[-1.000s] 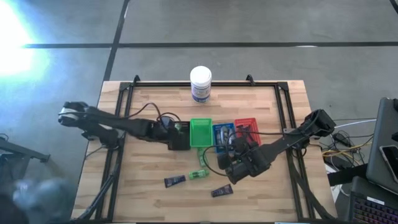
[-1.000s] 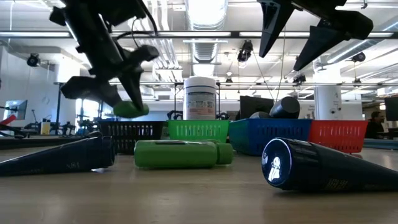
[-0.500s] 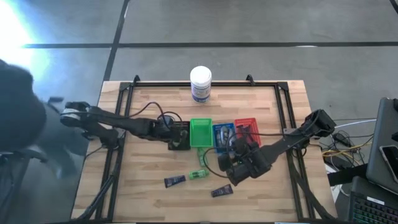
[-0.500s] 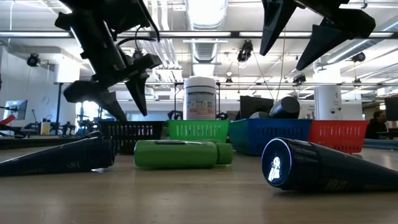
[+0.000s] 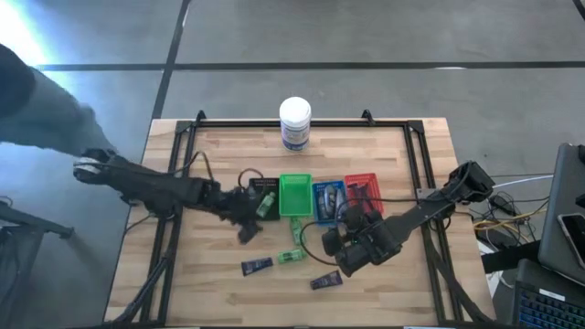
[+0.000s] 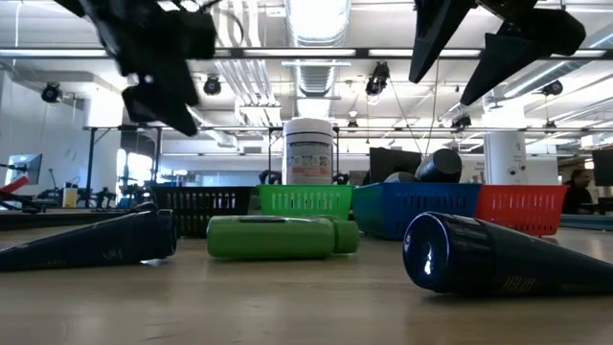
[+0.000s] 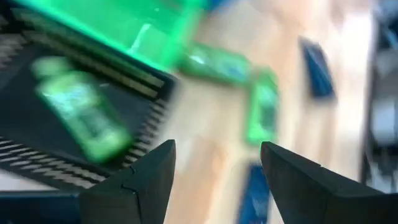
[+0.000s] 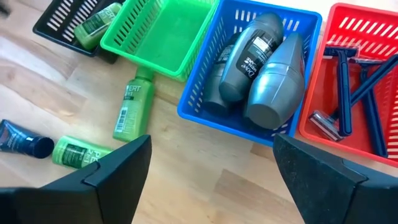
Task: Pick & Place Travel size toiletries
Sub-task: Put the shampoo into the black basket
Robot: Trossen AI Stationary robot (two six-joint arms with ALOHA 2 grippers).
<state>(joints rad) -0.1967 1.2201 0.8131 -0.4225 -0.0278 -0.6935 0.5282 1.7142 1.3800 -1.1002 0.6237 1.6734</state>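
My left gripper (image 7: 217,149) is open and empty, hovering over the table (image 5: 219,155) just near-left of the black tray (image 5: 264,197). One green bottle (image 7: 81,112) lies in that tray. My right gripper (image 8: 211,143) is open too, held above the table near the blue tray (image 8: 205,109), which holds grey mini bottles (image 8: 270,81). Lying flat on the table are two green bottles and two navy tubes (image 5: 257,266) (image 5: 325,281).
The green tray (image 5: 294,195) is empty, and the red tray (image 5: 362,187) holds razors (image 8: 348,87). A white jar (image 5: 295,122) stands at the far edge. A black frame (image 5: 187,146) rims the table. A person's grey sleeve (image 5: 41,105) shows at the far left.
My left gripper held a green bottle over the black tray, opened and dropped it in; the bottle now lies in the tray. The gripper then moved away toward the table's near left. A person came into view at the left.
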